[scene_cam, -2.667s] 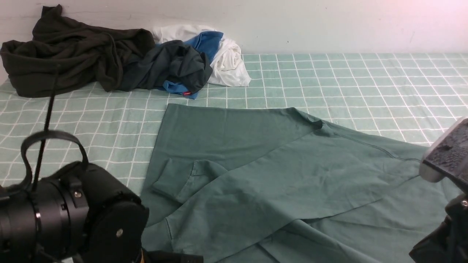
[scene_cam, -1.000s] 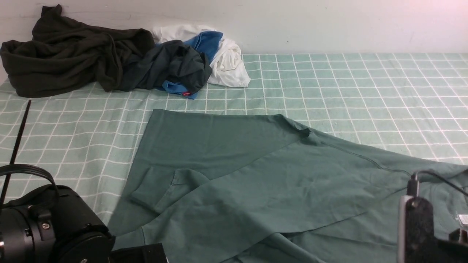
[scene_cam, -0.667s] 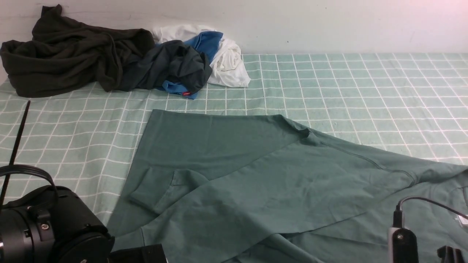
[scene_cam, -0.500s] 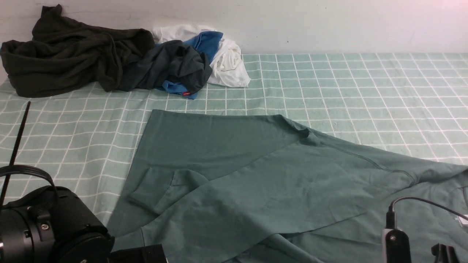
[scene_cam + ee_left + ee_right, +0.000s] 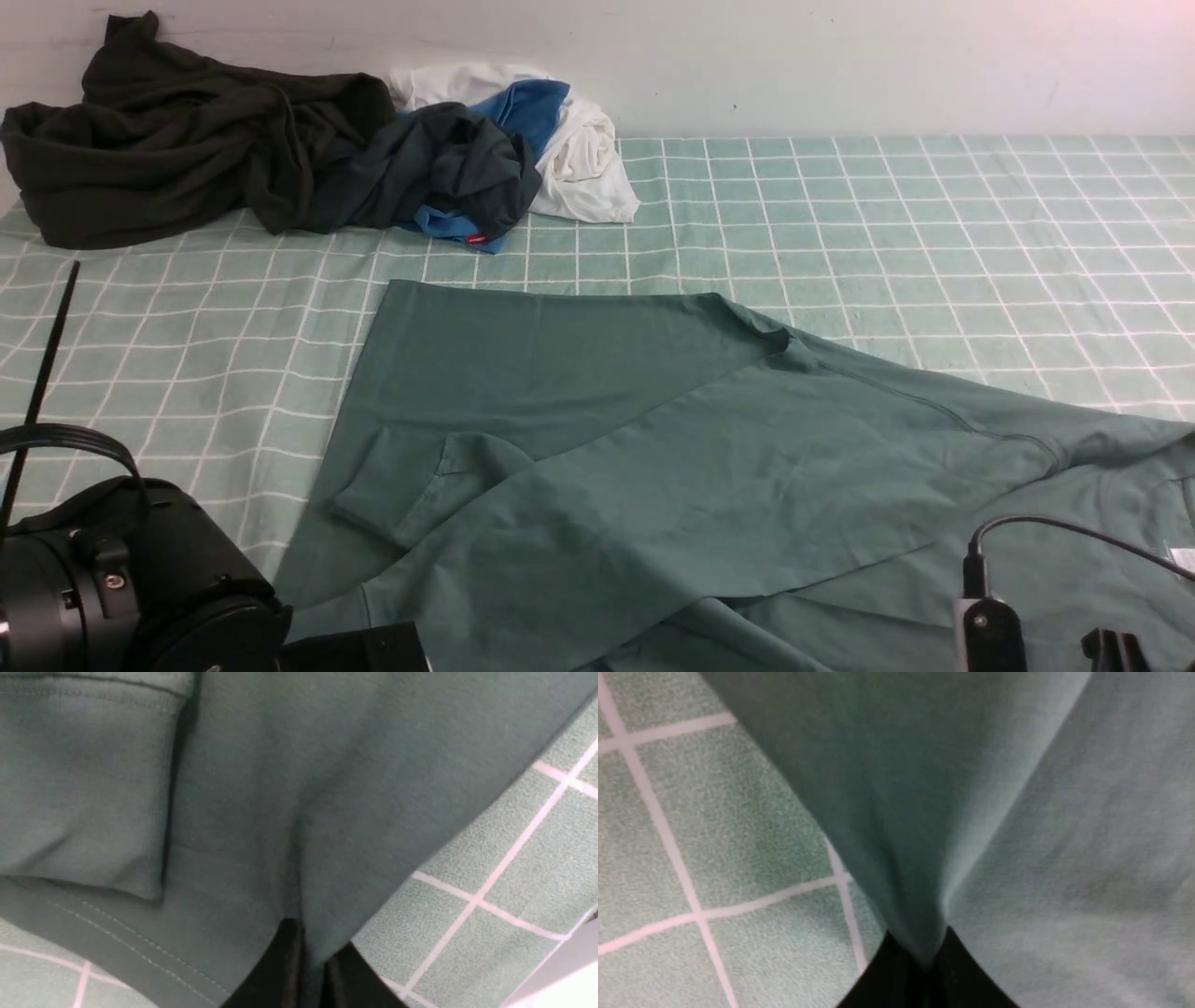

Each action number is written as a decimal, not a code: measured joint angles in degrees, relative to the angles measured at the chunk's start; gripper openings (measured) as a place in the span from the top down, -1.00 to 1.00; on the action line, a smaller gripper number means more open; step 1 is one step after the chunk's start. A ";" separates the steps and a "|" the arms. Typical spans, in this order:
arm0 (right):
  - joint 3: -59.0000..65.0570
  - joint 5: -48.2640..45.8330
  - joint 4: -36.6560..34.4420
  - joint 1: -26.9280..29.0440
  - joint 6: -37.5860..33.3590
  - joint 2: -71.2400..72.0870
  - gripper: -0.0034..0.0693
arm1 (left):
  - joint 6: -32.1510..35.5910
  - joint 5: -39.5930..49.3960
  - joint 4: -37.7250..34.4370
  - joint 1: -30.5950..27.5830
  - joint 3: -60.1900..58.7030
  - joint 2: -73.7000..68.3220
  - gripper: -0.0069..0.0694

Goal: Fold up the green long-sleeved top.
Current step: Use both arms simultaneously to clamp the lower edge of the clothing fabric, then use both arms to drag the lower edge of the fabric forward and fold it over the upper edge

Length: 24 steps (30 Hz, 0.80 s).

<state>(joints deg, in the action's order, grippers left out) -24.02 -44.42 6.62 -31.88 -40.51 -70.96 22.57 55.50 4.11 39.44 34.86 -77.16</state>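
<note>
Grippers (image 5: 306, 970) (image 5: 924, 970), green top (image 5: 597, 504) pinched in both

From my remote station I see a large, muted teal-green cotton top (image 5: 635, 485), spread low and loosely folded over itself along the near edge of the cloth-covered bench, reaching toward its right edge. Its far end lies flat, with a straight border facing the far edge of the bench. A diagonal fold crosses the middle, and a short seamed piece sticks out from under it on the left. A long seam curves along the right part, and soft creases run through the near layers. In the close views, the fabric bunches into two narrow pinches.
</note>
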 joint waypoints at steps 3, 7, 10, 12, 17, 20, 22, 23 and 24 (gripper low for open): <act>-4.76 -5.19 2.24 0.16 0.00 0.00 0.88 | -0.05 1.82 0.17 -0.90 2.08 0.00 0.80; -14.29 -11.11 3.33 5.04 -0.39 -0.41 0.88 | 0.02 5.00 0.67 -5.37 9.86 -0.05 0.80; -21.79 -12.69 2.22 10.07 -2.10 -1.48 0.88 | 1.36 5.72 1.31 -10.60 17.90 -0.88 0.80; -25.85 -13.19 0.78 13.01 -3.44 -2.71 0.88 | 2.71 5.59 1.96 -13.45 22.43 -1.86 0.80; -41.71 -15.96 -6.62 20.61 -9.44 -12.37 0.88 | 9.35 5.71 2.16 -20.83 41.58 -11.65 0.80; -49.36 -17.26 -8.32 21.97 -10.41 -19.28 0.88 | 11.50 5.87 2.42 -22.51 50.15 -18.33 0.79; -54.46 -17.63 -8.49 22.24 -10.51 -23.44 0.88 | 12.44 6.06 2.54 -23.46 56.16 -23.49 0.79; -56.85 -17.88 -8.49 22.30 -10.51 -25.70 0.88 | 12.60 6.20 2.54 -23.90 58.93 -25.94 0.79; -58.68 -18.00 -8.49 22.30 -10.51 -27.89 0.88 | 12.78 6.38 2.54 -24.26 61.51 -27.78 0.79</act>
<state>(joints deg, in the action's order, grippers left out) -82.71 -62.42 -1.87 -9.58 -51.02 -98.85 35.35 61.88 6.66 15.18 96.37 -104.94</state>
